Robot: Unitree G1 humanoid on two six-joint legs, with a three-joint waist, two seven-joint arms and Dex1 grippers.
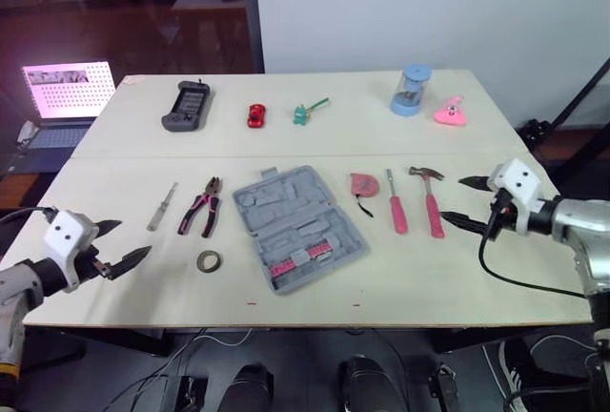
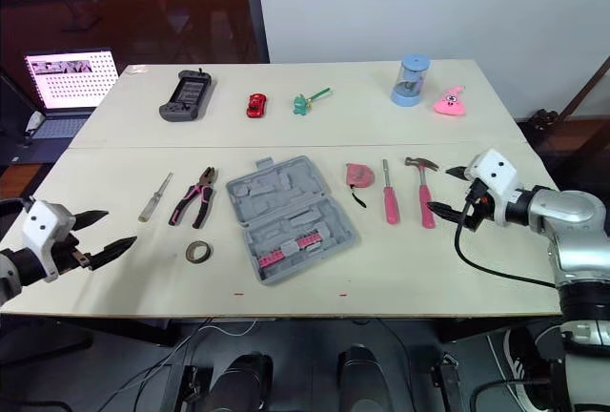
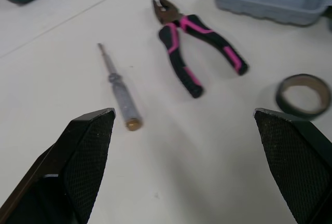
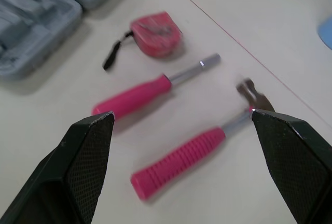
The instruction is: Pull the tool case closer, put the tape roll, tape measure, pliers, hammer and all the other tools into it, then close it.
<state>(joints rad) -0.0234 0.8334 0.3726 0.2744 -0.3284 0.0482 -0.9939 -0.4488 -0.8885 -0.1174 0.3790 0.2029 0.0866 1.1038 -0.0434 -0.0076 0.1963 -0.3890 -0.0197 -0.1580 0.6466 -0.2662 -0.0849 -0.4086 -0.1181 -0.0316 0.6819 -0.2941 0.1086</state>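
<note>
Your left hand (image 1: pixel 133 238), released, hovers near the pliers (image 1: pixel 202 206); your right hand (image 1: pixel 452 198), likewise released, faces the hammer (image 1: pixel 434 210); tool case (image 1: pixel 300 226) open between.

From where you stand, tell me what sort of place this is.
Probably a robotics lab or test room rather than a workshop: a pale wooden table staged with a grey plastic tool case, an open laptop with a lit screen beside it, and a dark glass partition behind.

Grey tool case (image 1: pixel 297 229) on a cream table (image 1: pixel 496 145). Pliers (image 1: pixel 201 207) black with pink. Hammer (image 1: pixel 431 204), screwdriver (image 1: pixel 396 204) and tape measure (image 1: pixel 363 185) pink. Tape roll (image 1: pixel 209 261) dark.
</note>
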